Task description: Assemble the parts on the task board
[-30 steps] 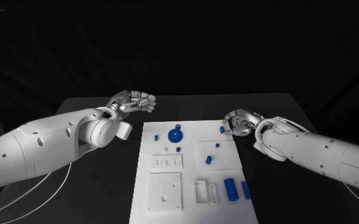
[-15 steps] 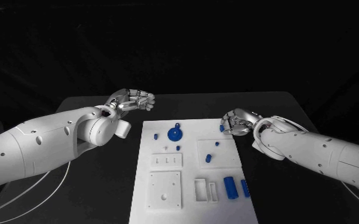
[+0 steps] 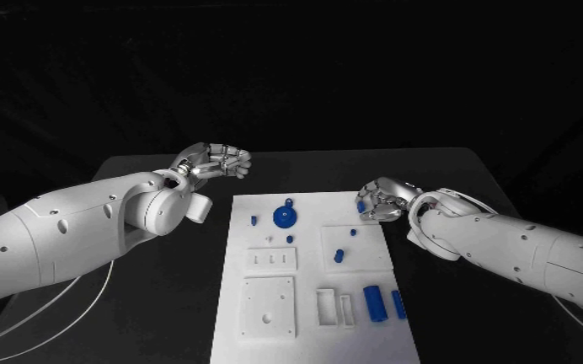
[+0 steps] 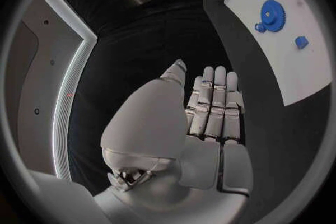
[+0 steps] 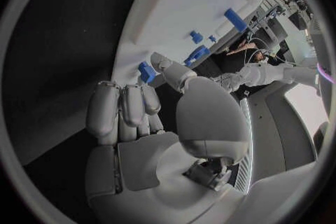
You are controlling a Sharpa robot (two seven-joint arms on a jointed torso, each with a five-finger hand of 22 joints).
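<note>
The black table (image 3: 170, 297) carries the white task board (image 3: 310, 318), laid lengthwise at the table's middle. The left hand (image 3: 216, 162) is held over the table beyond the board's far left corner, its fingers curled in upon nothing (the palm is seen bare from the left wrist). The right hand (image 3: 384, 201) is set at the board's far right corner, its fingers bent around a small blue part (image 5: 147, 73) at that corner; whether the part is actually gripped cannot be told. A blue gear (image 3: 286, 216) lies on the board near its far edge, with a small blue peg (image 3: 253, 222) to its left. A blue cylinder (image 3: 376, 304) and a thinner blue bar (image 3: 398, 305) lie side by side near the board's near right corner.
</note>
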